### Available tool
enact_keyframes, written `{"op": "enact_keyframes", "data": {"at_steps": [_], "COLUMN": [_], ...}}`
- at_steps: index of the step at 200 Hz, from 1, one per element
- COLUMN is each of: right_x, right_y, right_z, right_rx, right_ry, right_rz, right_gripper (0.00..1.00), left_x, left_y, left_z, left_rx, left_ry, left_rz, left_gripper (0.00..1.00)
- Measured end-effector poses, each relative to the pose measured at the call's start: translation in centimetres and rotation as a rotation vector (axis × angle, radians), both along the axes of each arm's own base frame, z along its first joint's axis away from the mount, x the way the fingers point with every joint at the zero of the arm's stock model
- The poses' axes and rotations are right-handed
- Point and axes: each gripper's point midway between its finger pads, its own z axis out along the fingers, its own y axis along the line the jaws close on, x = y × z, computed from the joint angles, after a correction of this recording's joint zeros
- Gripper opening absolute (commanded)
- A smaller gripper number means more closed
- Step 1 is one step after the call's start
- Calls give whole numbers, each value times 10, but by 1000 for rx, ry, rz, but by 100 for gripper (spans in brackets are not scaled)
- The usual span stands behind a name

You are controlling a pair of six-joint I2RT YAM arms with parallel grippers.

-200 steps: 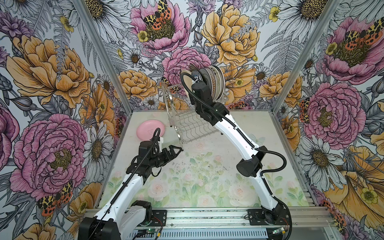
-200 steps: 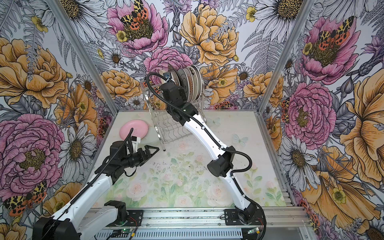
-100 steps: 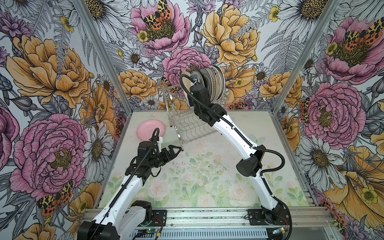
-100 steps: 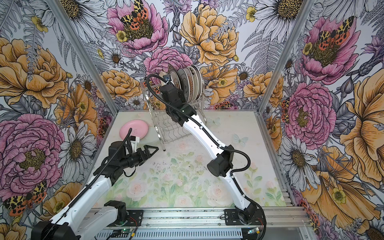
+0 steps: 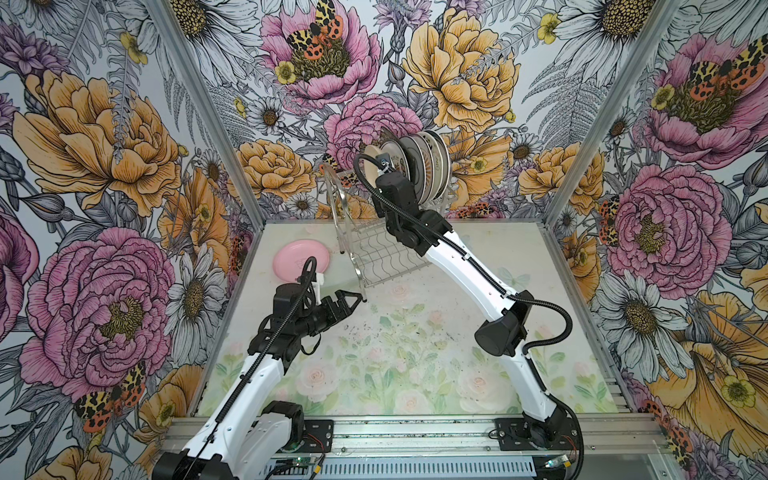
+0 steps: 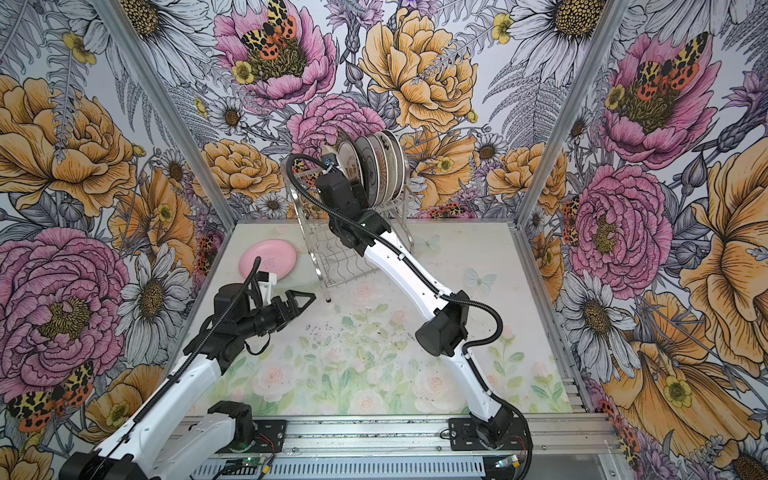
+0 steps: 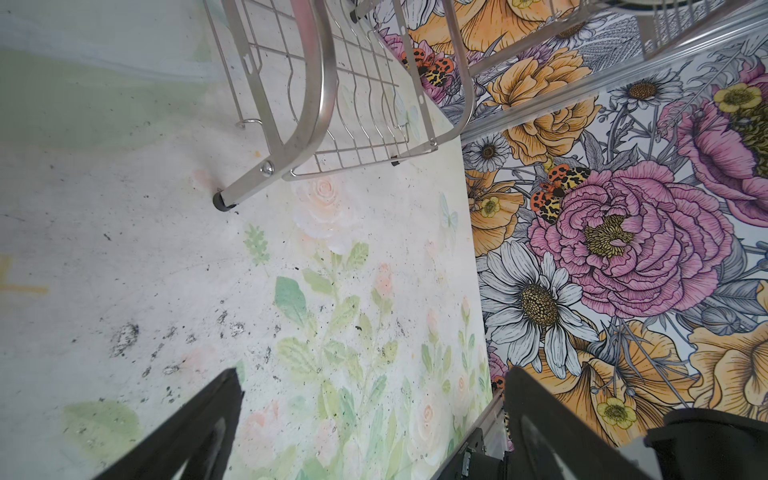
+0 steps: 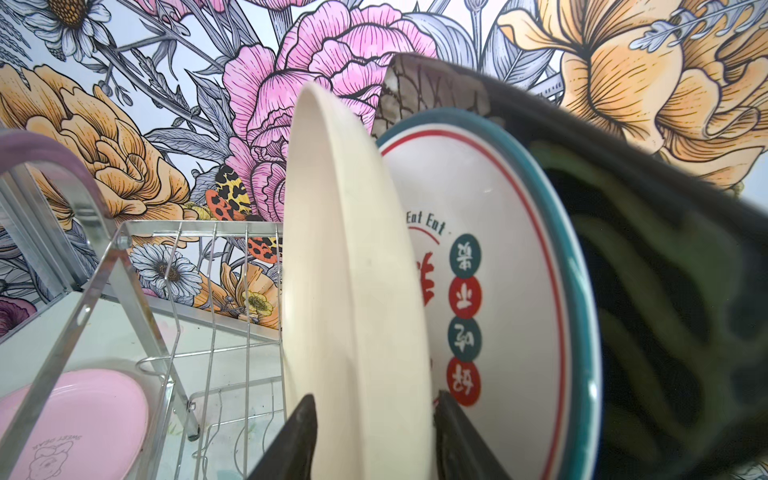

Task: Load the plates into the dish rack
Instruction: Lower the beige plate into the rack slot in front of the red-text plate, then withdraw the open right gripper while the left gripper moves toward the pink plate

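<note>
Now, on your left the pink plate lies flat on the worktop, just beside the dish rack and its lower tier. Your left gripper hovers near it, by the rack's front leg, jaws spread wide and holding nothing. Further right, your right gripper is up at the top tier, jaws parted either side of the cream plate, which stands on edge there; you cannot tell whether they press on it. Right again, the printed plates stand on edge in a row, the character plate just beside the cream one.
</note>
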Motion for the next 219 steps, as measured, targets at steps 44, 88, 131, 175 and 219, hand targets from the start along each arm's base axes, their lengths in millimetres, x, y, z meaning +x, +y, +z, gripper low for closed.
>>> {"op": "enact_keyframes", "data": {"at_steps": [44,88,131,175,219], "right_x": [-18,-45,-83,-119,-147], "right_y": [-6,-24,-42,-70,-100], "right_z": [19,34,32,14,-7], "right_rx": [6,23,65,134,189], "right_ry": [-8,1,44,106,153], "right_rz": [15,8,19,14,-9], "right_gripper": [61,63,63,63,64], "left_x": [-1,-1,3,11,23], "left_y": [2,5,28,56,74], "left_z": [-2,-7,-14,-15,-23], "left_rx": [8,20,54,94,134], "left_ry": [9,29,67,79,120], "left_rz": [9,26,106,196,249], "left_gripper": [99,99,99,99,99]}}
